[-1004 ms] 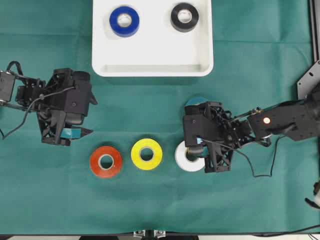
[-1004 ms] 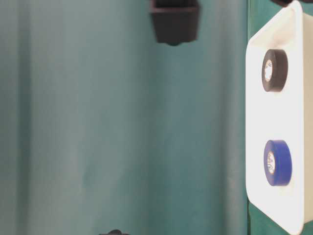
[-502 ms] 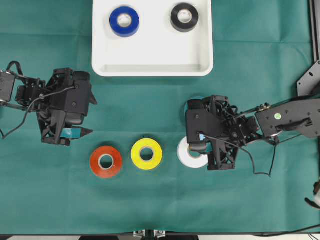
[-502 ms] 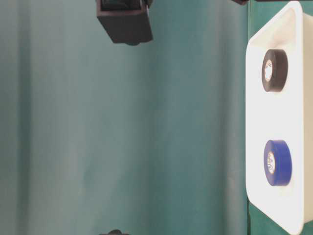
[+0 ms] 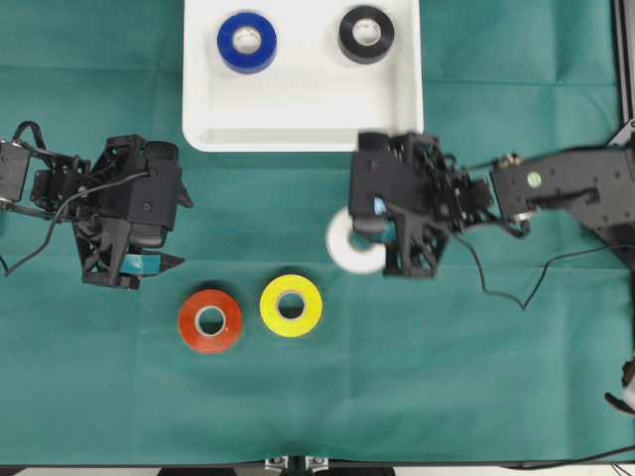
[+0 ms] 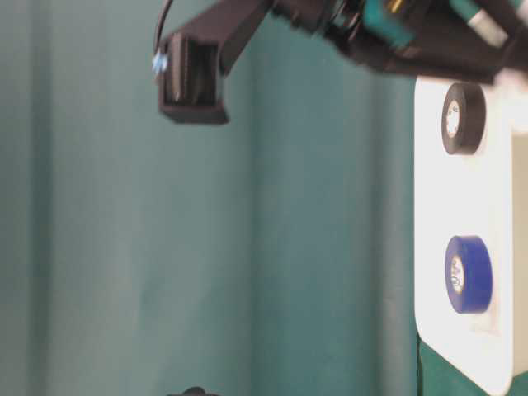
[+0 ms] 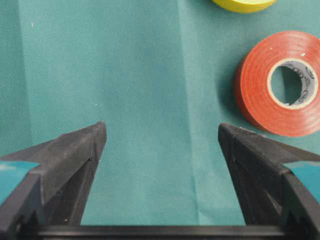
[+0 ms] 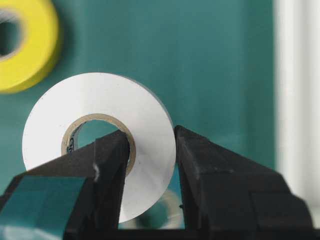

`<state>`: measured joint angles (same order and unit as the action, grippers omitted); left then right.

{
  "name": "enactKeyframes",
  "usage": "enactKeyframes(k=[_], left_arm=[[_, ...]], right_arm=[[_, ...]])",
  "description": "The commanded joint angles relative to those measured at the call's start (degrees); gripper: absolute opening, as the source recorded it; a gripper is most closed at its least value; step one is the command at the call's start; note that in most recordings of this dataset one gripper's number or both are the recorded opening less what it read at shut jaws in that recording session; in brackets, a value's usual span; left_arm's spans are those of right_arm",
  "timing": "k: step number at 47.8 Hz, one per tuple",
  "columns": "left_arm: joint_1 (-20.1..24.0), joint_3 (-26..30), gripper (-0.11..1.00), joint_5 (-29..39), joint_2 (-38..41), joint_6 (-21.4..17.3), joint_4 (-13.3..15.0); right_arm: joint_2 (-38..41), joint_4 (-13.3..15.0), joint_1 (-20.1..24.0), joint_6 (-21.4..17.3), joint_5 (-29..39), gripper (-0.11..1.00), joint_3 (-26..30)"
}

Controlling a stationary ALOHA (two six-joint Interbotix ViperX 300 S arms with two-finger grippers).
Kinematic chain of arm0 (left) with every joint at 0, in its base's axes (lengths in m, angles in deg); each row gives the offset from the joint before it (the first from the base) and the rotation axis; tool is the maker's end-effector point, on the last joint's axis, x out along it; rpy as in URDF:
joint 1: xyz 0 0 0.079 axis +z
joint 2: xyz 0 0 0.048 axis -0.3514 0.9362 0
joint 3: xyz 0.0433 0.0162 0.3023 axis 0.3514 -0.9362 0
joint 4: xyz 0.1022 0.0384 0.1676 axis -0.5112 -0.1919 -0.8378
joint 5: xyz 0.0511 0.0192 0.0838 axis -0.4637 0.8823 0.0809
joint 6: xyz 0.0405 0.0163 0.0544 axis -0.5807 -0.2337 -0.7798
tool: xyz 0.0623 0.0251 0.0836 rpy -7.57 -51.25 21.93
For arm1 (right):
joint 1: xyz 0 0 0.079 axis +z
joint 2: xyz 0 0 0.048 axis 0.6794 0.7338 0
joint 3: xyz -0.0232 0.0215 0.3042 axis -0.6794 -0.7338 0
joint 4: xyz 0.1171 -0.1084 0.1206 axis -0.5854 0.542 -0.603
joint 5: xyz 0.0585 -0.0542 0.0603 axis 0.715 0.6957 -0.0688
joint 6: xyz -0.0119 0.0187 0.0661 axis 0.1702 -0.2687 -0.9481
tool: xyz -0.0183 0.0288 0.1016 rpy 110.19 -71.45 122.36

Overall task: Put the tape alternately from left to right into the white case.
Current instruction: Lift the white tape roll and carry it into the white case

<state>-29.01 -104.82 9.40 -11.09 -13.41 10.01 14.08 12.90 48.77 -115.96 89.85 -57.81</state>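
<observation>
Overhead exterior: the right gripper (image 5: pixel 372 238), jaws clamped through the white roll (image 5: pixel 352 243), carries it just short of the case (image 5: pixel 303 109); clear the rim before lowering, while the left gripper (image 5: pixel 149 263) waits, jaws apart.

White roll (image 8: pixel 100 145) in my black claw (image 8: pixel 150 165); red roll (image 5: pixel 209 320), yellow roll (image 5: pixel 291 305); blue roll (image 5: pixel 247 42), black roll (image 5: pixel 366 34); green counter (image 5: pixel 496 377).
</observation>
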Motion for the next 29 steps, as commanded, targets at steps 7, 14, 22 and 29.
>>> enactKeyframes(k=[7,14,22,29], left_arm=[[-0.18,1.05,0.77,-0.44,-0.62,0.09,0.09],[-0.18,1.14,0.77,-0.44,-0.62,0.09,0.18],[-0.09,1.14,0.77,-0.44,-0.53,0.09,0.18],[-0.09,1.14,0.77,-0.53,-0.53,0.09,0.18]], right_arm=[[-1.32,5.01,-6.86,0.0,-0.35,0.32,2.64],[-0.18,8.35,-12.22,0.0,-1.32,0.32,4.04],[2.55,10.99,-17.49,0.09,-3.52,0.32,7.21],[6.42,12.83,-21.97,0.18,-7.29,0.32,10.46]])
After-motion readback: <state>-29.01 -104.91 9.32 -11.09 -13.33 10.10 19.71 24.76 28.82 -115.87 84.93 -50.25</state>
